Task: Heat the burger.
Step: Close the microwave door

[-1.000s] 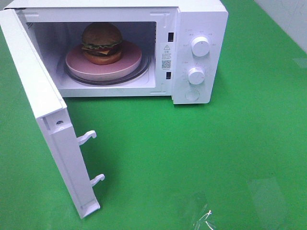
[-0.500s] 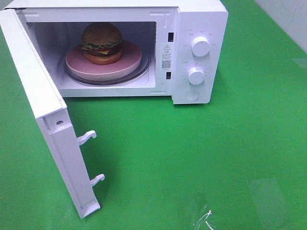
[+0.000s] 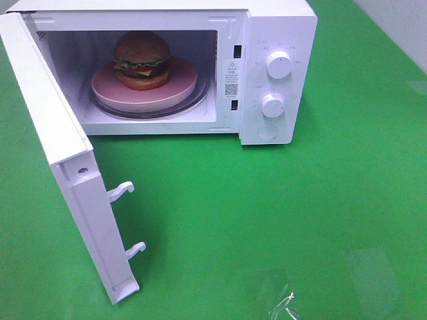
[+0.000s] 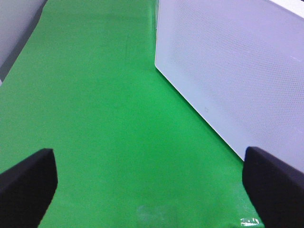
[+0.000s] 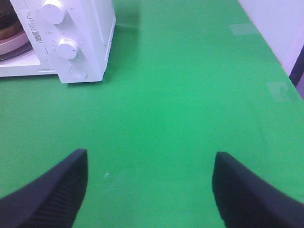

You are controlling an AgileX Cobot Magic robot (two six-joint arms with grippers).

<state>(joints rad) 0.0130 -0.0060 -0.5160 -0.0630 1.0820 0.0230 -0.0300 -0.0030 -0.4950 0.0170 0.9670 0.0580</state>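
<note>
Burger (image 3: pixel 141 59) sits on pink plate (image 3: pixel 183 81) inside microwave (image 3: pixel 300 100), door (image 3: pixel 48 123) wide open; nothing's moved in last sec. We hold left gripper (image 4: pixel 151 184) & right gripper (image 5: pixel 149 186) spread, empty; door-closing's next, we reckon.

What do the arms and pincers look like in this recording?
Only the finger ends show. The left pincer has two matte black fingers with blunt, rounded-corner tips. The right pincer has two black ones with a fine ribbed texture and curved inner edges. No cables, markings or arm links appear in any view.
</note>
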